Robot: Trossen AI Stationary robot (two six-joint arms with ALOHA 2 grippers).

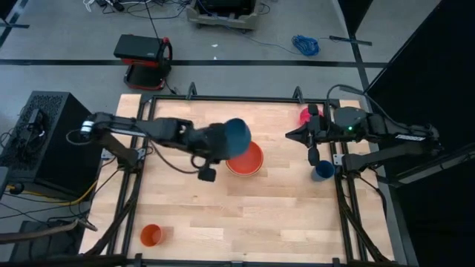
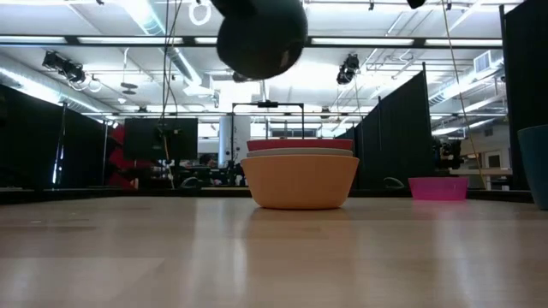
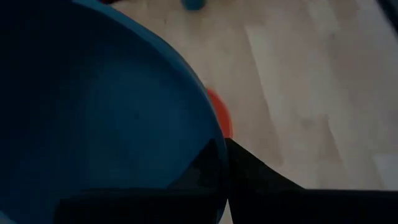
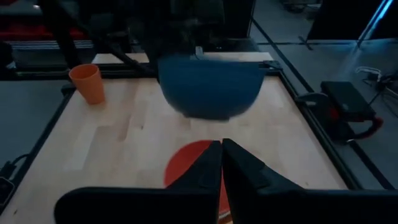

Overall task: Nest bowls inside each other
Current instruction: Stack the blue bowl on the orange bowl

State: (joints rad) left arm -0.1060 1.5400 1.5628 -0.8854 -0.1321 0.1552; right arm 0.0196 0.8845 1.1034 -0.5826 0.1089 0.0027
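My left gripper (image 3: 225,144) holds a teal-blue bowl (image 1: 236,135) in the air over the middle of the table. Just below and to its near right sits an orange bowl (image 2: 300,184) on the table. A pale bowl and a red bowl (image 1: 245,159) are nested in it, their rims showing one above the other. A pink bowl (image 1: 306,115) stands alone at the far right. My right gripper (image 4: 222,155) hangs shut at the table's right, pointing toward the stack, touching nothing. My left gripper pinches the teal-blue bowl's wall at its rim (image 3: 217,134), one finger (image 3: 202,171) inside the bowl and one outside. The fingers slant down from the table's left. The bowl hangs lifted clear of the table (image 4: 211,87), tilted, above the stack's far-left side.
A small orange cup (image 1: 151,235) stands near the front left corner, and a dark-blue cup (image 1: 323,170) stands by the right edge under my right arm. A black frame (image 1: 245,98) borders the table. Bare wood (image 1: 245,215) lies in front of the stack.
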